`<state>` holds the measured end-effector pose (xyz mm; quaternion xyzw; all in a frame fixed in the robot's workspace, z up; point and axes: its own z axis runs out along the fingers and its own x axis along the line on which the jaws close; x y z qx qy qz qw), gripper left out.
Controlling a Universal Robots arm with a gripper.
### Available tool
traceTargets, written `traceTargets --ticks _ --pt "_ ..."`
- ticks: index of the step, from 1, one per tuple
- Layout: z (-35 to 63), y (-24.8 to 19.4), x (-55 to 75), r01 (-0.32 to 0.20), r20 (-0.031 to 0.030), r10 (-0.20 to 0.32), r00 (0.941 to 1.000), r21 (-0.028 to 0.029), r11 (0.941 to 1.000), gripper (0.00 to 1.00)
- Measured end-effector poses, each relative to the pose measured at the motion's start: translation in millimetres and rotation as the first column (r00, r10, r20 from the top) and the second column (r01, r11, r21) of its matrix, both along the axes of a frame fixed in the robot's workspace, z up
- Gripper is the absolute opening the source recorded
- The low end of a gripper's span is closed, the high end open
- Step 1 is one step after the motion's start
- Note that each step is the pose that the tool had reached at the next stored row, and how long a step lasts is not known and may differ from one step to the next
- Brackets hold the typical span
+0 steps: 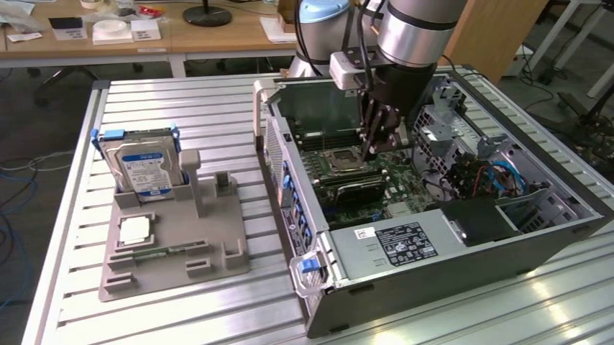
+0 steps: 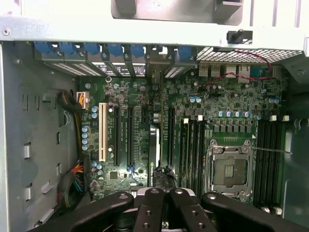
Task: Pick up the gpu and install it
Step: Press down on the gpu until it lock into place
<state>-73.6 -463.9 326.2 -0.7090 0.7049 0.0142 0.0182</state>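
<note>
Exterior view: the arm reaches down into the open computer case (image 1: 287,162), which lies on its side on the slatted metal surface (image 1: 182,104). The claw (image 1: 373,152) hangs over the motherboard (image 1: 398,188), its fingers drawn fully together. Just below and in front of the claw tips sits the gpu (image 1: 359,189), a dark block with a strip of green card along its top edge, standing on edge among the board's slots. The claw tips do not pinch the card. The CPU socket (image 1: 344,157) lies just beside the claw, toward the exterior view's left. Past the gpu, farther from the claw, the grey power supply (image 1: 403,243) with its black label closes off the near end of the case. Blue cables (image 1: 500,176) loop on the claw's far side, toward the exterior view's right.

Well apart from the claw, outside the case toward the exterior view's left, a grey holder (image 1: 177,248) rests on the surface, with a hard drive (image 1: 144,169) standing upright in its back slot.

From the wrist view, the claw (image 2: 164,193) shows as black fingers (image 2: 152,209) pressed side by side. Directly ahead of them the gpu (image 2: 154,150) appears edge-on, a thin pale strip running between two long black slots of the motherboard (image 2: 123,96). The CPU socket (image 2: 231,166) is off to one side of the claw, beyond a row of memory slots.
</note>
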Motion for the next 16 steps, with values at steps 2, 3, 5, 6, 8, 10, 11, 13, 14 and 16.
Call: traceTargets --ticks 2,3,5,6,8,10,11,13,14,16 --pt "-0.5 0.0 0.0 0.0 0.0001 0.0 1.0 0.0002 1.0 0.11" --pt "-0.9 0.0 0.0 0.0 0.0001 0.0 1.0 0.0002 1.0 0.11" --pt "-2.0 0.0 0.0 0.0 0.0001 0.0 1.0 0.0001 1.0 0.11" --pt "-2.3 0.0 0.0 0.0 0.0 0.0 1.0 0.0 1.0 0.11" --pt "-2.3 0.0 0.0 0.0 -0.0001 0.0 1.0 -0.0002 1.0 0.11" --pt "-2.3 0.0 0.0 0.0 0.0 0.0 1.0 -0.0001 1.0 0.11" --pt "-2.4 0.0 0.0 0.0 0.0 0.0 1.0 0.0 1.0 0.11" --pt "-2.8 0.0 0.0 0.0 0.0001 0.0 1.0 0.0003 1.0 0.11" --pt "-3.8 0.0 0.0 0.0 0.0003 0.0 1.0 0.0006 1.0 0.11" --pt "-6.2 0.0 0.0 0.0 0.0 0.0 1.0 -0.0001 1.0 0.11"
